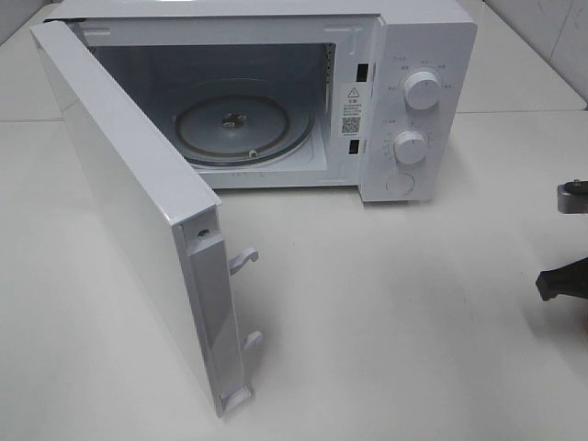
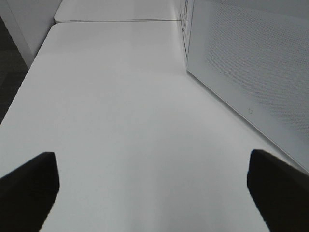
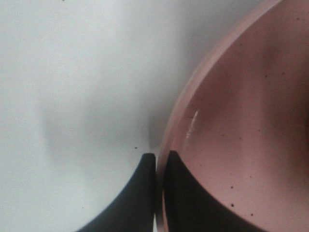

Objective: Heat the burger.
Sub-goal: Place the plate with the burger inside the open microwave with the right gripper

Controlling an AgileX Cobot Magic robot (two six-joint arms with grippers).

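Observation:
The burger is out of view in every frame. In the right wrist view my right gripper [image 3: 161,155] is shut on the rim of a round pink plate [image 3: 241,121], one finger inside the rim and one outside. The plate's bare speckled inside fills that side of the frame. In the high view only dark parts of the right arm [image 1: 562,280] show at the right edge. My left gripper [image 2: 154,193] is open over the bare white table [image 2: 120,121], with nothing between its fingers [image 2: 26,193].
A white microwave [image 1: 413,55] stands at the back with its door [image 1: 138,202] swung wide open toward the front left. Its glass turntable [image 1: 243,129] is bare. The door's perforated face [image 2: 251,72] lies close beside the left gripper.

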